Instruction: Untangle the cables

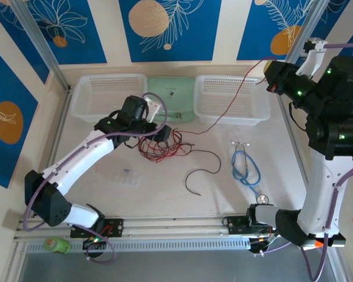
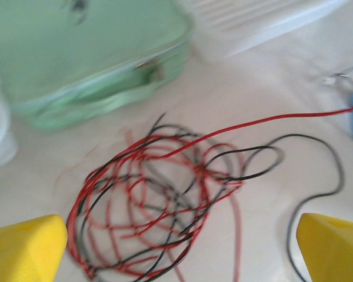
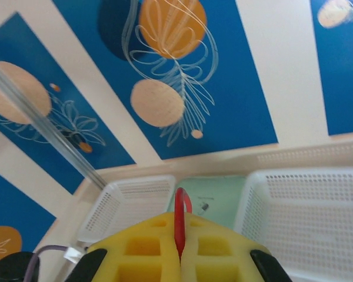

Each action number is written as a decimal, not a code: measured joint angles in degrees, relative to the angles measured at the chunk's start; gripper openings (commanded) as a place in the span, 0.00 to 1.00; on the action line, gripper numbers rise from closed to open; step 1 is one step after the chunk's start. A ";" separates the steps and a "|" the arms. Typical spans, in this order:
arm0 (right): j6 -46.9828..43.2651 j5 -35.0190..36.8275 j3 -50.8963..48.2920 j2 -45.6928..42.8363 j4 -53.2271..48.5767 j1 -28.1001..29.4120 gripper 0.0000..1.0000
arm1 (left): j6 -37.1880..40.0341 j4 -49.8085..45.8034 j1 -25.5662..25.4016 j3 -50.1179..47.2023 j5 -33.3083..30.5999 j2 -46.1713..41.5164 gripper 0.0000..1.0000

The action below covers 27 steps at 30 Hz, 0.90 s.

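Observation:
A tangle of red and black cables [image 1: 162,145] [image 2: 159,205] lies on the table in front of the green case. My left gripper [image 1: 163,133] [image 2: 179,252] hovers well above it, open, its yellow fingertips [image 2: 25,249] wide apart at either side of the bundle and holding nothing. One red strand [image 1: 235,97] [image 2: 282,120] runs in a slack curve from the tangle up to my right gripper [image 1: 269,80] [image 3: 180,238], which is raised at the back right and shut on that red cable [image 3: 179,217]. The end of a black cable [image 1: 203,169] curls on the table to the right of the tangle.
Two white perforated baskets [image 1: 106,97] [image 1: 232,100] stand at the back with a mint green case [image 1: 172,94] between them. A light blue coiled stethoscope [image 1: 246,167] lies right of centre. A small clear box [image 1: 125,178] sits near the left arm.

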 measured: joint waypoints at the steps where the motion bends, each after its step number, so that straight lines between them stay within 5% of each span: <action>1: 0.37 -0.74 1.86 0.57 -0.17 -0.57 0.00 | 1.36 1.07 -0.87 0.76 1.27 1.03 1.00; 9: 4.94 -6.10 11.43 2.38 -0.04 -7.89 0.00 | 8.15 10.64 -6.16 1.68 4.68 14.23 1.00; 17: 9.84 -13.18 12.92 3.28 2.21 -11.41 0.00 | 10.60 20.90 -10.47 2.84 -9.77 18.78 0.93; 20: 10.49 -14.43 12.72 4.13 2.36 -11.91 0.00 | 10.69 23.19 -10.54 3.82 -14.58 19.98 0.74; 25: 10.62 -14.86 10.29 3.85 2.38 -13.29 0.00 | 11.02 24.06 -10.40 5.29 -18.53 20.52 0.03; 27: 10.40 -14.80 8.98 3.19 2.34 -13.84 0.00 | 11.26 23.74 -10.40 5.90 -19.61 20.52 0.00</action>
